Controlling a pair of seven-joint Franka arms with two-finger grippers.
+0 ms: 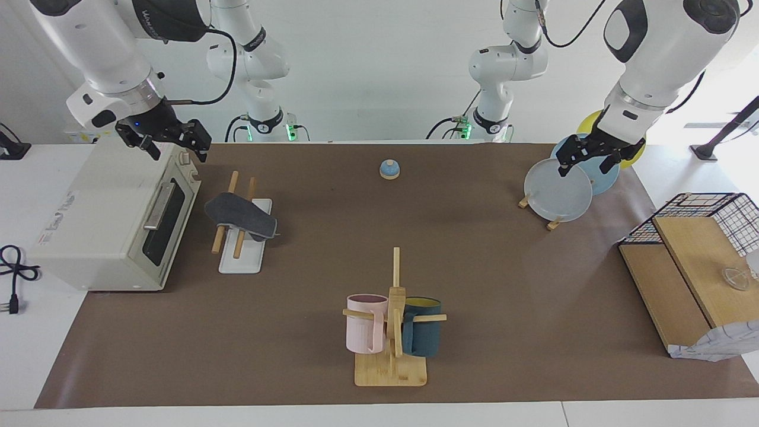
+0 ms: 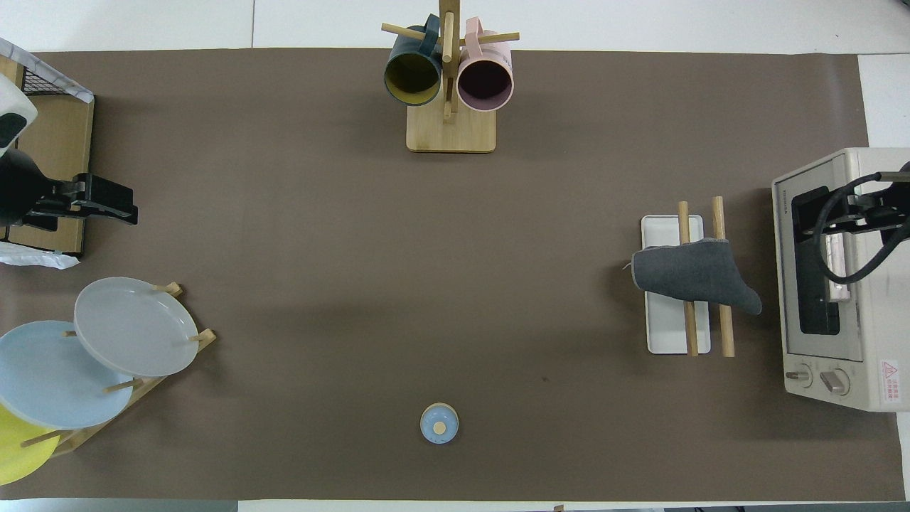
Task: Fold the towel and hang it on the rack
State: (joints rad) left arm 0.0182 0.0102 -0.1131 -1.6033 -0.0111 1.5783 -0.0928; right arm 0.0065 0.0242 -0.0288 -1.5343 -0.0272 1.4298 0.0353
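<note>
the towel (image 1: pixel 240 216) lies draped over the rack (image 1: pixel 244 252) rods beside the oven (image 1: pixel 112 219). both claws are released and empty: right gripper (image 1: pixel 169 141) over the oven, left gripper (image 1: pixel 595 158) over the plates (image 1: pixel 558 191). you leave the cloth alone and keep both arms clear.

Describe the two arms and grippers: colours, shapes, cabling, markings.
Both arms are glossy white, rounded segments with black joint caps. Each wrist ends in a silver ring, then a black two-finger gripper: the left gripper and the right gripper. Black cables loop along both forearms. The right arm's dark upper joint band carries white lettering, too small to read.
</note>
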